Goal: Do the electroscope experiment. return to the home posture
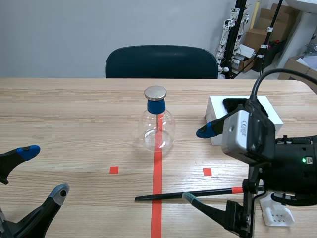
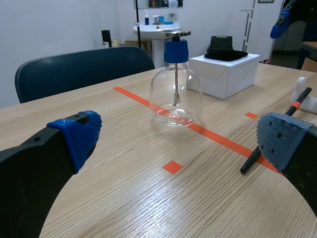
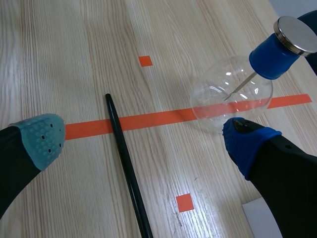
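Glass electroscope [image 1: 158, 124] with blue stopper, upright on the orange-red tape line at mid-table. Black rod [image 1: 188, 194] flat across that line, nearer the robot, beneath the right gripper [image 1: 198, 164], fingers spread wide. Left gripper [image 1: 43, 172] equally wide, holding nothing.

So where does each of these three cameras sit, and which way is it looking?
Scene view: sits between the left hand and right hand, which show at its sides, facing across the table at the flask, rod, box and chair.
Left wrist view: rides the left wrist, looking forward past its own open fingers toward the flask and box.
Right wrist view: rides the right wrist, looking down past its own open fingers at the rod and flask.
Shared: all three show the flask and rod.
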Robot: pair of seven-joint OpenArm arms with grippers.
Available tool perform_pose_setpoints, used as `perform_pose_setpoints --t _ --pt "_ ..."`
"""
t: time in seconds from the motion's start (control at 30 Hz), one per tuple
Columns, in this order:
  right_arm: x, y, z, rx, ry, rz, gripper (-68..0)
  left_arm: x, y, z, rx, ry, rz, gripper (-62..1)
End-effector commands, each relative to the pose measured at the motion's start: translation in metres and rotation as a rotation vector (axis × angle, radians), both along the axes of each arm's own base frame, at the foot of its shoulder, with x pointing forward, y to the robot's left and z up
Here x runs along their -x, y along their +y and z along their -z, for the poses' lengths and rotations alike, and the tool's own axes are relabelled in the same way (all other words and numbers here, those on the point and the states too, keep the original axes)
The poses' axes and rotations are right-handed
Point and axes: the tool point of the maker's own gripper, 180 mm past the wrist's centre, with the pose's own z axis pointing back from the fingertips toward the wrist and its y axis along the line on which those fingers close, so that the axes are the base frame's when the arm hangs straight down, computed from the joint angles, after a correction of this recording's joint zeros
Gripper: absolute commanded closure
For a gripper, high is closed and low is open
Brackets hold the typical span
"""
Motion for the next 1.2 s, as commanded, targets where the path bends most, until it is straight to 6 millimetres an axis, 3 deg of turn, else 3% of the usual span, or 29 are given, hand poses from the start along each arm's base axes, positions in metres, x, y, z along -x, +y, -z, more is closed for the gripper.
perform_pose_setpoints --t 0.0,0.7,1.07,1.17 --pt "-0.008 0.001 -0.010 -0.020 -0.028 0.005 -67.1 -0.001 0.002 -0.005 0.009 -0.016 -0.002 -62.3" --pt "-0.008 0.002 -0.011 -0.060 0.005 0.047 -67.1 -0.001 0.002 -0.005 0.008 -0.016 -0.002 -62.3" --pt "-0.026 -0.027 -0.020 -0.142 0.000 0.257 -67.1 -0.010 0.013 -0.004 -0.006 0.035 -0.096 -62.3" --pt "-0.024 -0.037 -0.020 -0.150 0.015 0.286 -67.1 -0.005 0.013 -0.013 -0.019 0.036 -0.114 -62.3"
